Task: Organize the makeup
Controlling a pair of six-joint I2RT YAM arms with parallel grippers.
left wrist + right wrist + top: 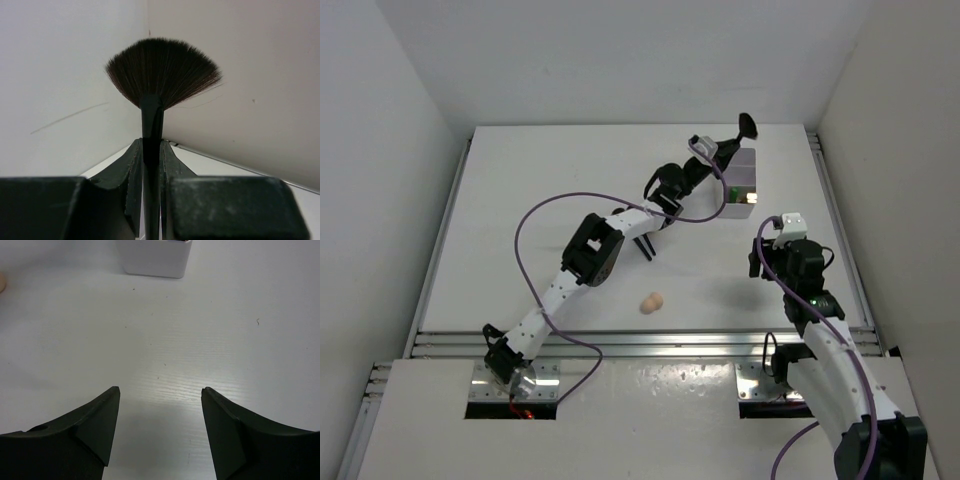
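A black fan brush stands upright between the fingers of my left gripper, which is shut on its thin handle. From above, that left gripper holds the fan brush in the air over the far side of the white box. A peach egg-shaped sponge lies on the table near the front middle. My right gripper is open and empty, hovering over bare table in front of the box. In the top view the right gripper sits right of the sponge.
A thin black stick lies on the table beside the left arm's forearm. Something small and green shows at the box's near edge. White walls close in the table on three sides. A purple cable loops above the table's left half.
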